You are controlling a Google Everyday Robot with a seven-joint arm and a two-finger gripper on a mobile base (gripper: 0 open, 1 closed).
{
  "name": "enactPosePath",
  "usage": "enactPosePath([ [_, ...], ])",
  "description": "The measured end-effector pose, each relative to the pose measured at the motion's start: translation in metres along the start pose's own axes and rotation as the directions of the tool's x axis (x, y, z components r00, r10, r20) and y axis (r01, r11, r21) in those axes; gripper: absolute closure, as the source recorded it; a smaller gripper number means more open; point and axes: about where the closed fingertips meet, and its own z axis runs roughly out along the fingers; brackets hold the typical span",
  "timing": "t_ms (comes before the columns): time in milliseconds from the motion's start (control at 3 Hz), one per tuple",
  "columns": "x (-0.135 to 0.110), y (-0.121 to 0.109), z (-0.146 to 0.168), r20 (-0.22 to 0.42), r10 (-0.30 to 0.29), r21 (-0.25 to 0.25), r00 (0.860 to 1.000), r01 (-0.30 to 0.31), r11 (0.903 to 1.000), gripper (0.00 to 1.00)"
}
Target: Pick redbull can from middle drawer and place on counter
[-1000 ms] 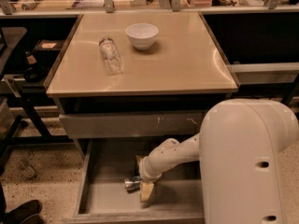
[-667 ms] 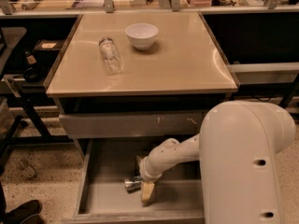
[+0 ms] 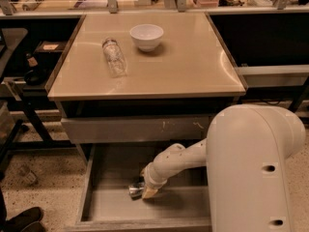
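End effector (image 3: 146, 192) sits in middle drawer (image 3: 110, 203) touching redbull can (image 3: 135, 191); grip unclear.

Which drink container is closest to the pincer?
The silvery redbull can, down in the middle drawer at the pincer; the clear bottle lies on the counter.

Silvery redbull can (image 3: 135, 190) in middle drawer (image 3: 113, 208), at gripper (image 3: 145, 192)

Glossy counter (image 3: 193, 66); in the matt metal middle drawer (image 3: 116, 206), smooth plastic tool (image 3: 146, 192) by shiny redbull can (image 3: 135, 190).
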Motion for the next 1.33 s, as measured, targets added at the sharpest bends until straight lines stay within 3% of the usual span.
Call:
enactPosePath([
  [667,0.0000,0.0000,0.0000,0.000,0.000,0.000,1.000,0.000,1.0000,0.88],
  [1000,0.0000,0.0002,0.0002,0.000,0.000,0.000,1.000,0.000,1.0000,1.00],
  [1333,0.0000,0.0002,0.0002,0.000,0.000,0.000,1.000,0.000,1.0000,1.00],
])
